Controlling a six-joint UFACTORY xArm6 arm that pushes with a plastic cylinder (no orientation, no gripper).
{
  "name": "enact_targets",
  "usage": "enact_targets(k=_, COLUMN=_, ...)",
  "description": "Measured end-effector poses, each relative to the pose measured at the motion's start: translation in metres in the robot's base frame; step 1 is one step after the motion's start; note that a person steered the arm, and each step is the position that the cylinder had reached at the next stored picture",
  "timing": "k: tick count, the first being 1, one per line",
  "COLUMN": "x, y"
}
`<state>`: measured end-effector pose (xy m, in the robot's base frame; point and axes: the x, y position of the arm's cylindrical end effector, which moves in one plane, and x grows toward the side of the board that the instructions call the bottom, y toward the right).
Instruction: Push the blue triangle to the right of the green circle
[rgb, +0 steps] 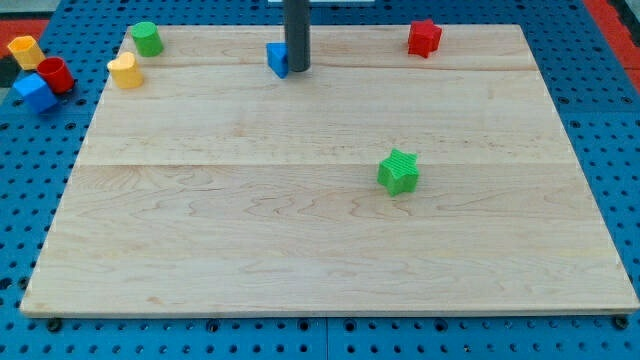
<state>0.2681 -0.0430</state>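
My tip (298, 70) against the blue triangle (277, 59), partly hidden; no claw visible.

— what sort of place is this?
— a lab bench, a robot test rig by the look of it. a pale wooden board (320, 230) lies flat on a blue pegboard base (600, 120) drilled with a regular grid of holes.
— anything else?
— small plastic blocks like teaching toys: a green star (399, 171) near the middle, a red star (424, 38) at one o'clock, a green cylinder (147, 38) at eleven. a dark rod (298, 35) comes down at twelve.
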Motion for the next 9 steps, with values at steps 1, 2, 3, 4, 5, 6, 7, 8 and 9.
enact_targets(k=1, x=-0.010, y=-0.021)
enact_targets(k=2, x=-0.018, y=-0.072)
enact_targets(k=3, x=-0.016, y=-0.060)
enact_targets(k=4, x=-0.033, y=-0.013)
enact_targets(k=5, x=-0.049, y=-0.046)
enact_targets(k=6, x=-0.046, y=-0.099)
enact_targets(k=7, x=-0.030, y=-0.128)
enact_targets(k=8, x=0.007, y=-0.015)
enact_targets(k=9, x=0.060, y=0.101)
